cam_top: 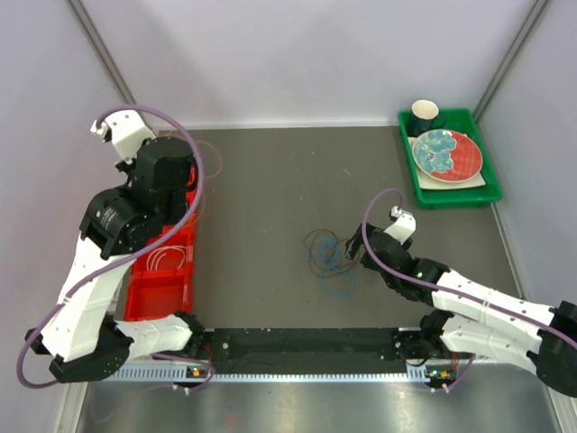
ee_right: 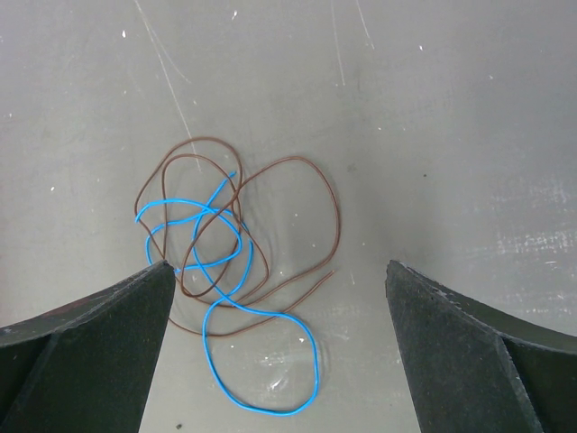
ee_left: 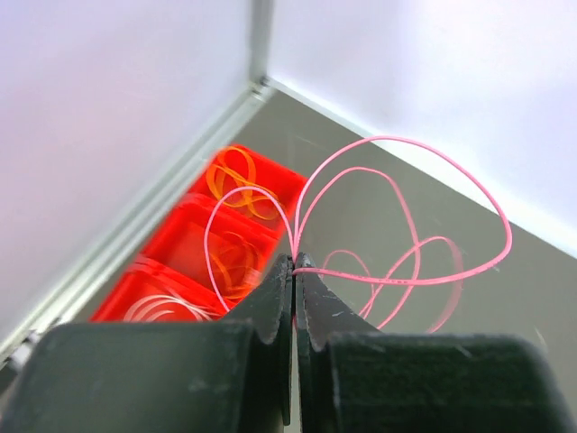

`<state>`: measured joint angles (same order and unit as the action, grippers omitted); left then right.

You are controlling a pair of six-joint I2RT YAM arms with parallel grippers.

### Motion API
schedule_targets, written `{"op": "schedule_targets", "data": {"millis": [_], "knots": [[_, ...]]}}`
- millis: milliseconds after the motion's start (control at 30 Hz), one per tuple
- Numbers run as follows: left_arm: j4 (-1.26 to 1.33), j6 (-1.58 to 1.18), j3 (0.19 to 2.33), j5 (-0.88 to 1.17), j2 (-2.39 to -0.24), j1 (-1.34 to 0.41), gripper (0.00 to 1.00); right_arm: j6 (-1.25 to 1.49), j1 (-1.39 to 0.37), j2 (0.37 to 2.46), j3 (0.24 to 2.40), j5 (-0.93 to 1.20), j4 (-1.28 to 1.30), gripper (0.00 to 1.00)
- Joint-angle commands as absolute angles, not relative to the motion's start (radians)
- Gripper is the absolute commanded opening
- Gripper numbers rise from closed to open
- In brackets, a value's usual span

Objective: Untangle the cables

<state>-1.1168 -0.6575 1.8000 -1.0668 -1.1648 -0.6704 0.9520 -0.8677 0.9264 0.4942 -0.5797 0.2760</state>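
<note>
Grey tabletop | left gripper pinches thin pink wire: seems light, floppy, springy | right gripper spread over blue-brown wire tangle; best taken by an outer loop

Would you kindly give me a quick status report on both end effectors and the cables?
Left end effector shut on pink cable, by red bin. Right end effector open over blue cable and brown cable, tangled together. Nothing blocking.

Left end effector clamped, right agape
</note>
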Motion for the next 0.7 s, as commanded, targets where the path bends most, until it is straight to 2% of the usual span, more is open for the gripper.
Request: {"op": "schedule_targets", "data": {"millis": [0,200,333,667], "knots": [[-1.218,-0.68,1.821,-1.254,-1.155,-0.67,0.0,0.948,-0.862,0.928,0.543,-0.58,0.253,0.99],[-1.262,-0.719,1.783,-1.312,-1.203,-0.588,0.0,0.946,-0.864,0.934,0.548,-0.578,0.255,0.99],[-1.232,-0.732,1.706,-1.229,-1.2,-0.427,0.0,0.948,-0.862,0.934,0.548,-0.577,0.261,0.99],[-1.16,-0.79,1.494,-1.161,-1.095,-0.242,0.0,0.946,-0.862,0.931,0.543,-0.574,0.256,0.99]]}}
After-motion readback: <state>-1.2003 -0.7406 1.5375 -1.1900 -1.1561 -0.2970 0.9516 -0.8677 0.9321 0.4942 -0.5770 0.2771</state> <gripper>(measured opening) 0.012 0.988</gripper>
